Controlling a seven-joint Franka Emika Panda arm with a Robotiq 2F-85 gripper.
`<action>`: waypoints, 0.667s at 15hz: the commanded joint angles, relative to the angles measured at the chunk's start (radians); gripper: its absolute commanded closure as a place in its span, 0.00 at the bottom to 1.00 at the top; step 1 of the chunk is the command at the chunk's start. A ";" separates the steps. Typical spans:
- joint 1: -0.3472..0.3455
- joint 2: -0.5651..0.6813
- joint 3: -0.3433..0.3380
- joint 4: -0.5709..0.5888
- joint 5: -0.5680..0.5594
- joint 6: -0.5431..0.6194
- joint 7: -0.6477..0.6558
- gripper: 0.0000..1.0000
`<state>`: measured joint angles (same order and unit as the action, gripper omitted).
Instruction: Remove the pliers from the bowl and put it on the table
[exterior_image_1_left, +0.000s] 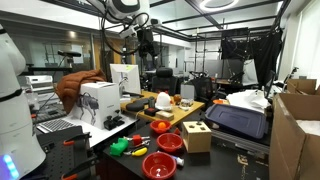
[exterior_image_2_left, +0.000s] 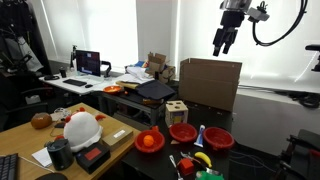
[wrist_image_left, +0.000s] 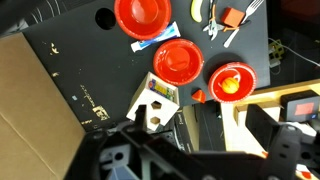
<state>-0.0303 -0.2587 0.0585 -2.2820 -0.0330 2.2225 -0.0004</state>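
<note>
Three red bowls stand on the black table (wrist_image_left: 80, 60) beside a light wooden cube (wrist_image_left: 155, 100). The small red bowl (wrist_image_left: 232, 80) holds a round orange thing, not the pliers. This bowl shows in both exterior views (exterior_image_1_left: 160, 126) (exterior_image_2_left: 149, 142). The two others (wrist_image_left: 178, 60) (wrist_image_left: 145, 15) look empty. My gripper (wrist_image_left: 200, 120) is open and empty, high above the table in both exterior views (exterior_image_1_left: 145, 42) (exterior_image_2_left: 223, 45), well clear of the bowls.
A large cardboard box (exterior_image_2_left: 210, 82) stands behind the cube (exterior_image_2_left: 177, 111). A light wooden board (exterior_image_2_left: 60, 125) carries a white helmet-like object (exterior_image_2_left: 82, 128). Small yellow, green and white items (wrist_image_left: 215, 20) lie beside the bowls. A dark case (exterior_image_1_left: 238, 118) lies nearby.
</note>
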 joint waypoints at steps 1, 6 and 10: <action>0.006 -0.028 -0.016 0.010 -0.003 -0.053 0.054 0.00; 0.008 -0.016 -0.034 0.002 -0.001 -0.044 0.050 0.00; 0.003 -0.024 -0.047 0.002 0.000 -0.055 0.049 0.00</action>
<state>-0.0343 -0.2824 0.0178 -2.2817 -0.0307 2.1708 0.0474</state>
